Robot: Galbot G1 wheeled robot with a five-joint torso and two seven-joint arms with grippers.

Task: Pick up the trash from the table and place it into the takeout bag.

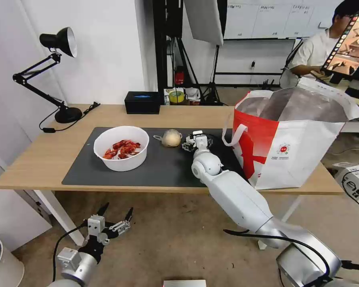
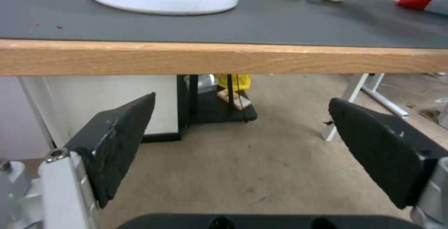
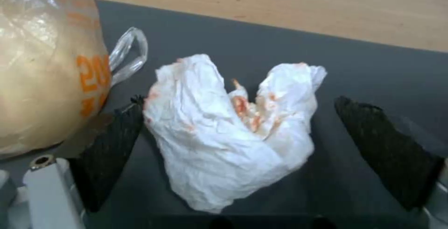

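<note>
On the dark mat of the table (image 1: 36, 167) stands a white bowl (image 1: 121, 148) of red crayfish shells. Right of it lies a small clear bag with a beige lump (image 1: 171, 138), seen close in the right wrist view (image 3: 42, 78). My right gripper (image 1: 195, 140) reaches over the mat and stands open around a crumpled white tissue (image 3: 229, 131) with orange stains; one finger touches the tissue's edge. The white-and-red takeout bag (image 1: 291, 147) stands open at the table's right end. My left gripper (image 1: 115, 213) hangs open below the table's front edge (image 2: 224, 59).
A black desk lamp (image 1: 54, 71) stands at the table's back left and a black box (image 1: 142, 102) at the back middle. A person sits behind the takeout bag at another desk. White table legs (image 1: 60, 215) stand near my left gripper.
</note>
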